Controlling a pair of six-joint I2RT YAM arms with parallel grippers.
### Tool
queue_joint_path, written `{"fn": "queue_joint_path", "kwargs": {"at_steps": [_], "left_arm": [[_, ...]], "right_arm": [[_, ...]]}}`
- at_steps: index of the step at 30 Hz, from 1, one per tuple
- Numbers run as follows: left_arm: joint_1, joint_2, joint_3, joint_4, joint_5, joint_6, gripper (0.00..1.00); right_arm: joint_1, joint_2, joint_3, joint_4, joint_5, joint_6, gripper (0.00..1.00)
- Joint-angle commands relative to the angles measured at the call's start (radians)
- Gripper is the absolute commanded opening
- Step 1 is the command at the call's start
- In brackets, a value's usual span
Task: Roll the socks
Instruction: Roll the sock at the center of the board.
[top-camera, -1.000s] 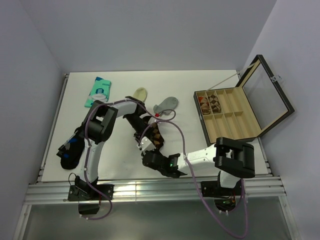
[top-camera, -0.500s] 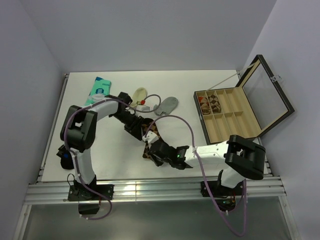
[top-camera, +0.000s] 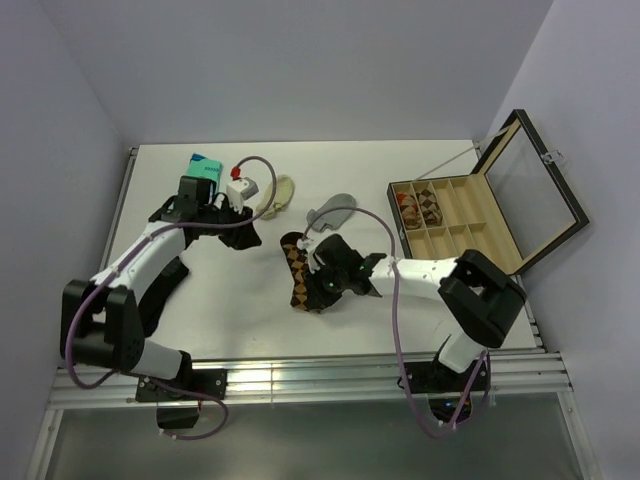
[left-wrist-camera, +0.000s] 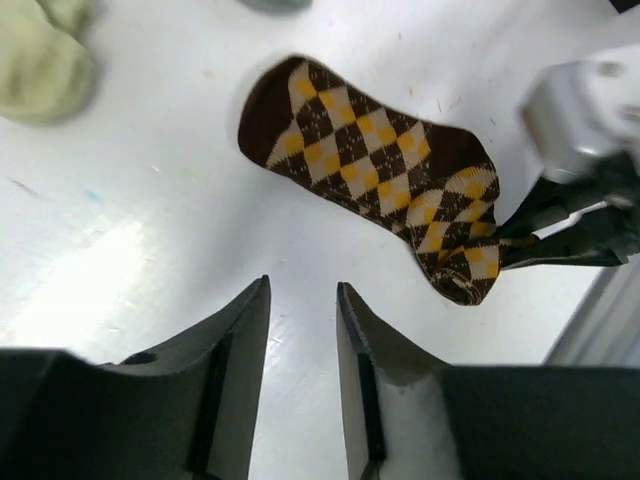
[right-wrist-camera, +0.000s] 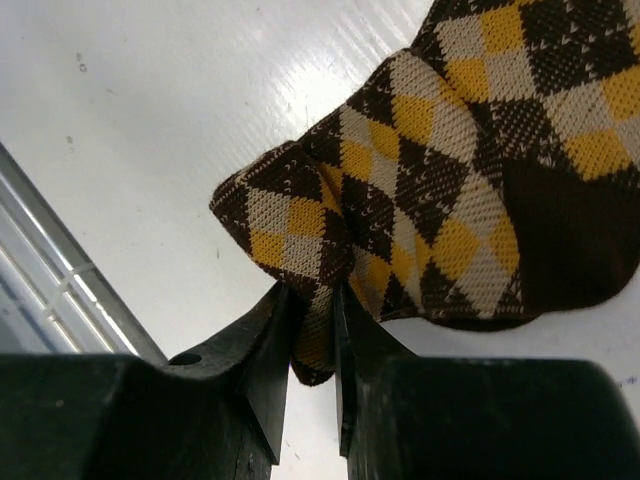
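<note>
Right claw (right-wrist-camera: 312, 305) is pinching the argyle sock (right-wrist-camera: 450, 170) by its near end, jaws almost closed on fabric. The sock is now lying mid-table (top-camera: 230, 300), having shifted from the near edge. Left claw (left-wrist-camera: 303, 300) is backing off, part-open and empty, so I judge the rolling is mine.

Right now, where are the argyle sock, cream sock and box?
argyle sock (left-wrist-camera: 370, 165), left wrist view, its middle.
cream sock (top-camera: 282, 190), top view, its middle.
box (top-camera: 466, 252), top view, an empty compartment.

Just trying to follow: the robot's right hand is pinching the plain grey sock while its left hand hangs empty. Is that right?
Not quite: the right hand is pinching the brown argyle sock, not the grey sock, as the right wrist view shows. The left hand does hang empty.
</note>
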Motion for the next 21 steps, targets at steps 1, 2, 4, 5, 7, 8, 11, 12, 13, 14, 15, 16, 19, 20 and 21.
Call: {"fn": "queue_joint_path", "kwargs": {"at_steps": [1,2,4,5,7,8,11,12,13,14,15,16,19,20,21], "left_arm": [[-0.002,-0.118,-0.073,0.135,-0.027,0.018,0.4],[-0.002,-0.156,-0.087,0.152,-0.025,0.027,0.43],[-0.019,-0.186,-0.116,0.158,-0.049,0.088,0.49],[-0.033,-0.212,-0.127,0.158,-0.06,0.136,0.51],[-0.091,-0.238,-0.169,0.161,-0.1,0.18,0.53],[-0.117,-0.266,-0.188,0.163,-0.141,0.205,0.53],[-0.237,-0.325,-0.281,0.217,-0.236,0.283,0.55],[-0.263,-0.338,-0.303,0.229,-0.241,0.314,0.55],[-0.301,-0.35,-0.339,0.256,-0.244,0.325,0.56],[-0.313,-0.364,-0.355,0.264,-0.244,0.332,0.57],[-0.327,-0.369,-0.366,0.266,-0.235,0.357,0.58],[-0.355,-0.372,-0.387,0.281,-0.238,0.363,0.59],[-0.427,-0.369,-0.433,0.316,-0.281,0.389,0.69],[-0.448,-0.362,-0.441,0.329,-0.292,0.41,0.69],[-0.497,-0.358,-0.449,0.342,-0.33,0.408,0.68]], "right_arm": [[-0.058,0.076,0.109,-0.132,-0.173,-0.047,0.19],[-0.073,0.096,0.133,-0.158,-0.243,-0.064,0.19],[-0.121,0.159,0.195,-0.233,-0.299,-0.081,0.19],[-0.132,0.179,0.215,-0.256,-0.366,-0.101,0.19],[-0.153,0.227,0.261,-0.31,-0.385,-0.099,0.2],[-0.161,0.245,0.272,-0.327,-0.406,-0.099,0.2],[-0.204,0.291,0.292,-0.345,-0.497,-0.086,0.2],[-0.213,0.302,0.292,-0.342,-0.537,-0.084,0.2],[-0.221,0.307,0.294,-0.342,-0.549,-0.081,0.2],[-0.236,0.311,0.297,-0.341,-0.563,-0.07,0.2],[-0.242,0.319,0.298,-0.336,-0.575,-0.066,0.2],[-0.248,0.322,0.295,-0.33,-0.604,-0.058,0.21],[-0.262,0.349,0.315,-0.342,-0.611,-0.053,0.22],[-0.264,0.359,0.32,-0.35,-0.614,-0.052,0.22],[-0.264,0.369,0.326,-0.353,-0.608,-0.047,0.22]]}}
